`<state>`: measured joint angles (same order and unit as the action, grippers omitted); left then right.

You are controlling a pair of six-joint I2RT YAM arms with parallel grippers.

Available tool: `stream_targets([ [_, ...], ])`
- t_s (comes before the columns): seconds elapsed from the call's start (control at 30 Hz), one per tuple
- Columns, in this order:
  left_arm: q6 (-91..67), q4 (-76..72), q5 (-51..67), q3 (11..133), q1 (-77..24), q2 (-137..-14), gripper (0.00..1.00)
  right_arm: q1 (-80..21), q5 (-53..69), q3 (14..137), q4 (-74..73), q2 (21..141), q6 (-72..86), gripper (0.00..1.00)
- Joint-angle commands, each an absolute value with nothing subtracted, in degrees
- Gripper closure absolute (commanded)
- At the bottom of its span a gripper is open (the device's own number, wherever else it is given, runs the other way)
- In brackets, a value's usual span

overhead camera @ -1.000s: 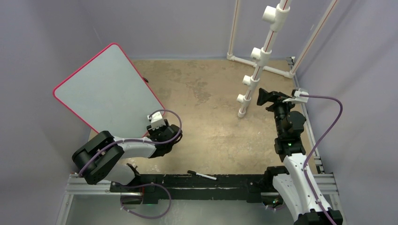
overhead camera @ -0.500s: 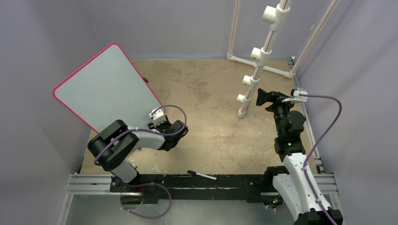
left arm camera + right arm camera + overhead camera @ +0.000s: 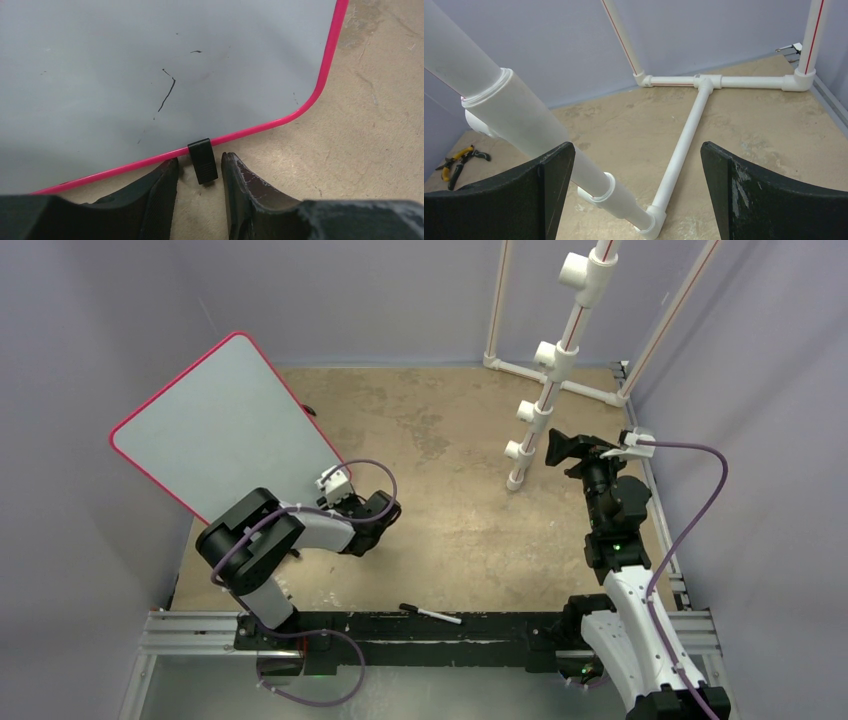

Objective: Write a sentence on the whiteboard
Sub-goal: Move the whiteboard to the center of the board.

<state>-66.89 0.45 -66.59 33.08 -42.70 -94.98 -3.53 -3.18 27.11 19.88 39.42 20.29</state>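
From above, the whiteboard (image 3: 215,425) lies at about ten o'clock on the table (image 3: 450,530). It is a flat, pale rectangle turned on the diagonal, with rounded corners and a thin red-pink rim. The table is tan and mottled, with a worn matte look. The left gripper (image 3: 338,502) sits at the board's near edge, close to its four o'clock corner. A marker (image 3: 431,614) with a white barrel and black cap lies at six o'clock, just beside the black base rail. A white plastic pipe frame (image 3: 556,358) with bulky joints rises at one o'clock. The right gripper (image 3: 560,445) hovers beside it at three o'clock.

The left wrist view shows the board's smooth, faintly smudged face. It carries a few thin black strokes (image 3: 167,92), too scrappy to read as letters. A small black foot (image 3: 202,161) clips over the glossy pink rim. The ribbed black fingers (image 3: 160,200) flank it, and a sliver of table shows on each side. The jaws are narrowed but not clamped on it.

In the right wrist view the jaws are spread wide and hold nothing. The pipe frame's thick tube slants past at nine o'clock, and thinner tubes with a red stripe form a T on the table. Yellow-and-black pliers (image 3: 459,162) lie at nine o'clock.
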Motion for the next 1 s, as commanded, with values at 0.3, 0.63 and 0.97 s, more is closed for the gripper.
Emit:
stream_targets([
  [0.3, -65.0, -3.08, -67.99, 34.34, -40.78, -96.24, 0.89, -3.66, -1.76, 29.79, 20.74, 40.22, 19.8, 0.01],
  [0.63, -65.4, -3.45, -66.23, 34.17, -43.41, -98.39, 1.0, -3.69, -1.76, 29.96, 20.82, 40.89, 19.86, 0.01],
  [0.97, -67.75, -3.25, -64.91, 33.97, -47.56, -100.55, 1.0, -3.64, -1.77, 29.97, 21.01, 41.18, 19.86, 0.01],
])
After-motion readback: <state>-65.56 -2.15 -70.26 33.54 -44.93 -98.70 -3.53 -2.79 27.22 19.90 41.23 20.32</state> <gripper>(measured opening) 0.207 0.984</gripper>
